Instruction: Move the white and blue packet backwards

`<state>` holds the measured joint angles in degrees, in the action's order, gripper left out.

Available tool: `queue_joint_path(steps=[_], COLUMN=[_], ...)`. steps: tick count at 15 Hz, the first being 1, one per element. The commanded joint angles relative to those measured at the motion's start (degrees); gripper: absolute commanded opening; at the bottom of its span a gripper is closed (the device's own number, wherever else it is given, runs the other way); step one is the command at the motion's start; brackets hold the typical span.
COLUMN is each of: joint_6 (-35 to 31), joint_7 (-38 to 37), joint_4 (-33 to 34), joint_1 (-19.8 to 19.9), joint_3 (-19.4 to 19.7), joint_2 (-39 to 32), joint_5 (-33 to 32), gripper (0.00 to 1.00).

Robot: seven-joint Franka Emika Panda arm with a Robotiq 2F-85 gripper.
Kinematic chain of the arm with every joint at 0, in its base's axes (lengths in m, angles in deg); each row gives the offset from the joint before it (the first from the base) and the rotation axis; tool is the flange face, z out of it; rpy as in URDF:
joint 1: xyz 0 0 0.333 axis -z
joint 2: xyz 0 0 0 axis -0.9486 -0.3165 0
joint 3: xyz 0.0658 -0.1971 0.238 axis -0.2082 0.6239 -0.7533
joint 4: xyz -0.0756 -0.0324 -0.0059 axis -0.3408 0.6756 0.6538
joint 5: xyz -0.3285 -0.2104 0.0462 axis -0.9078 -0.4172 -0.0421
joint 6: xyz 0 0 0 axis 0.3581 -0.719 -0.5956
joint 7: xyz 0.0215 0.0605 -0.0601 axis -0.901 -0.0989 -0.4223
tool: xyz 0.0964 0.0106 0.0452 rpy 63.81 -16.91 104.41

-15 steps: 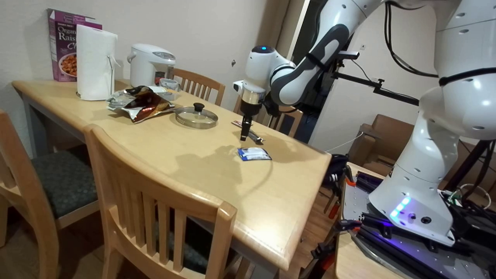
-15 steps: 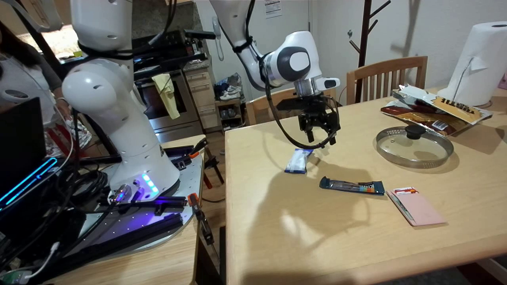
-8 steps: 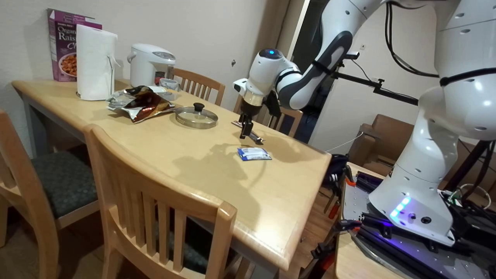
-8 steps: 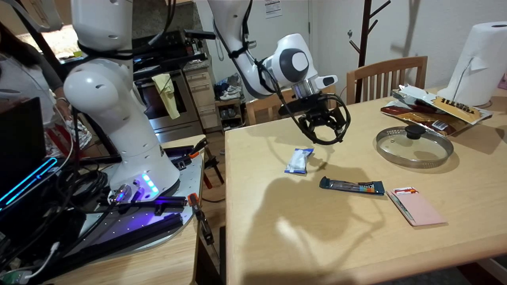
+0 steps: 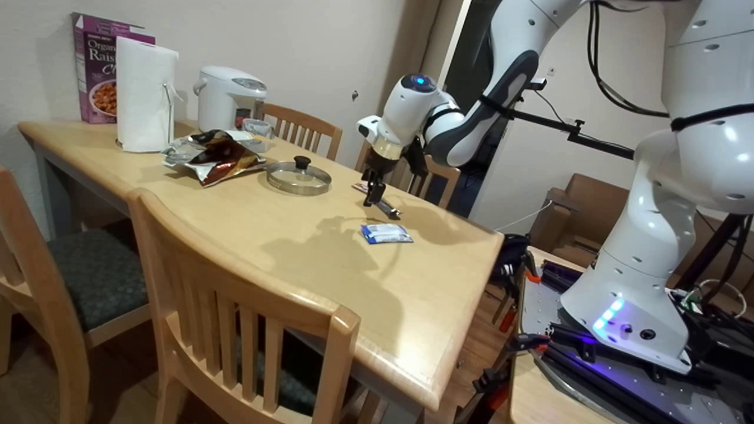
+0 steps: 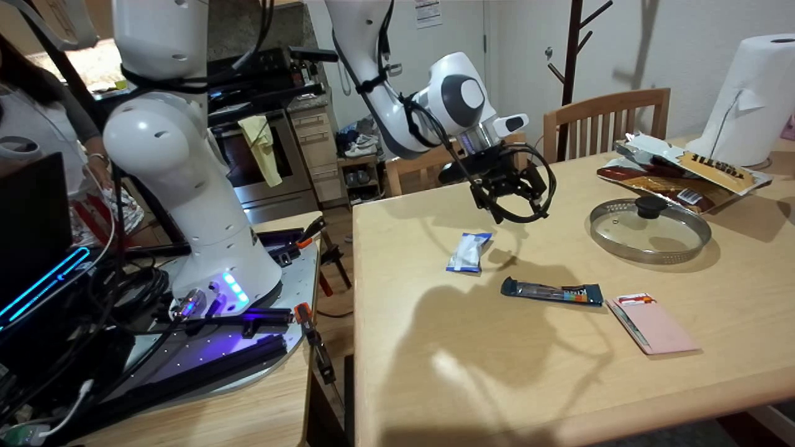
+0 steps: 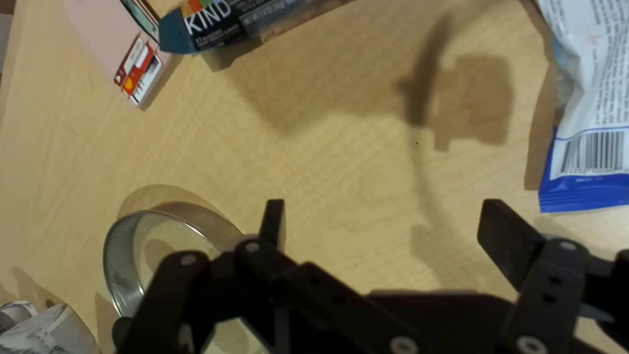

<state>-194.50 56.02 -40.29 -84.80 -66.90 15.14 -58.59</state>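
Standing wide above the tabletop (image 6: pixel 528 347): one hand (image 7: pixel 382 220), black, tilted, jaws spread, nothing between them. Beside it, apart: one white and blue packet (image 6: pixel 469 252), flat on the tabletop, on the side towards the arm's base (image 6: pixel 227 279); in the wrist view it runs off the right edge, outside the jaws. Step in hand, as judged: the approach, nothing grasped, though a hand clear after release would look much the same. Next move, if so: straighten, shift sideways until the packet lies between the jaws, lower, pinch across the narrow width, with which the spread roughly agrees, then draw it backwards; which direction that means cannot be told here. Further off: one dark snack bar (image 6: pixel 553 292), near the packet, not touching; one pink card wallet (image 6: pixel 658 326), just beside or touching the bar's end, cannot tell which. Beyond: one clear, black-knobbed, metal-rimmed lid (image 6: pixel 649 239); one crumpled brown-red wrapper (image 6: pixel 677 177). Farthest, in an exterior view: one paper towel roll (image 5: pixel 146 94); one white jug (image 5: pixel 221 106); one purple cereal box (image 5: pixel 99 68), partly hidden by the roll.
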Motion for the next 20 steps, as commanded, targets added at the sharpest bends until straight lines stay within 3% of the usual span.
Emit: queue_joint_path(steps=[1, 5, 8, 14, 20], joint_6=[-5.8, -7.24, -2.93, 6.33, 13.75], joint_7=[9.24, 19.99, 26.5, 36.36, 41.49], joint_4=[-2.43, -4.72, -5.43, -5.15, -3.42], joint_1=[5.45, 13.28, 16.71, 19.08, 19.06], joint_3=[-5.35, -14.26, -18.54, -21.65, -22.29], joint_2=[0.72, 0.76, 1.01, 1.3, 1.21], joint_5=[4.09, 11.27, 17.68, 29.64, 35.45], gripper=[1.0, 1.0, 1.0, 1.0, 1.0])
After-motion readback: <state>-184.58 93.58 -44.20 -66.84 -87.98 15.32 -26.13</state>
